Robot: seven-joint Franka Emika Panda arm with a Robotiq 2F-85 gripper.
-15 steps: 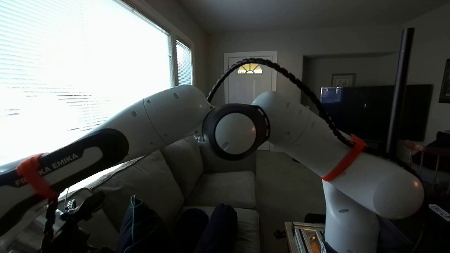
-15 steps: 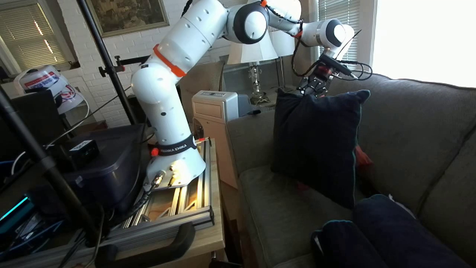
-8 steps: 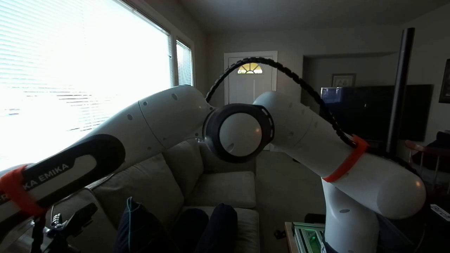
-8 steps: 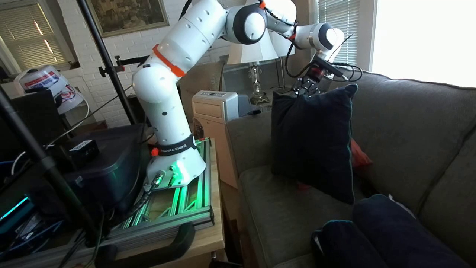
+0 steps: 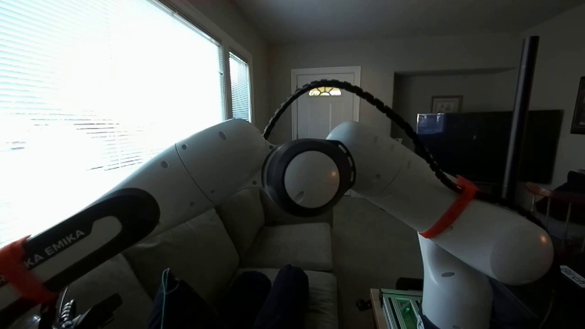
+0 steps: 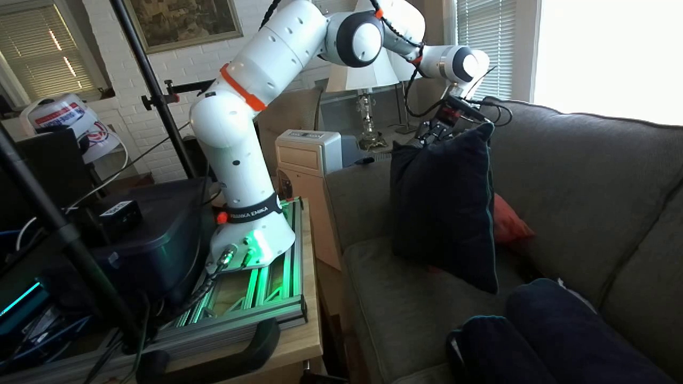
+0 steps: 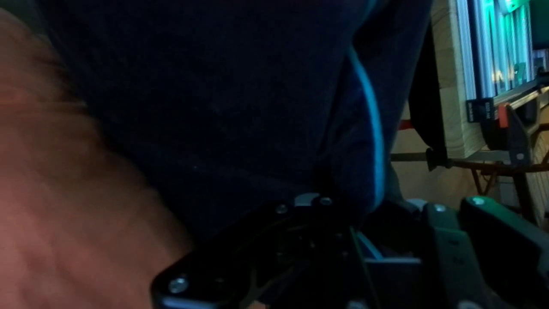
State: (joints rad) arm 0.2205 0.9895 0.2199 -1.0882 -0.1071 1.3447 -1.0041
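My gripper (image 6: 431, 134) is shut on the top edge of a dark navy pillow (image 6: 442, 208) with light blue piping. The pillow hangs upright and slightly tilted above the sofa seat, close to the sofa's arm; whether its lower corner touches the seat I cannot tell. In the wrist view the navy pillow (image 7: 223, 103) fills the middle, its fabric bunched between the dark fingers (image 7: 450, 244). A red cushion (image 6: 509, 221) shows behind the pillow, against the backrest. Reddish fabric (image 7: 77, 184) covers the left of the wrist view. The gripper is mostly cut off in an exterior view where the pillow's corner (image 5: 180, 301) shows.
Navy pillows (image 6: 565, 330) lie at the near end of the grey sofa (image 6: 592, 176). A lamp (image 6: 368, 117) and a pale appliance (image 6: 307, 154) stand beyond the sofa's arm (image 6: 357, 197). The window (image 5: 114, 91) lies behind the backrest.
The gripper has moved down and away from the window side with the navy pillow in it, uncovering more of the red cushion. The light at the robot's base has turned from yellowish to green.
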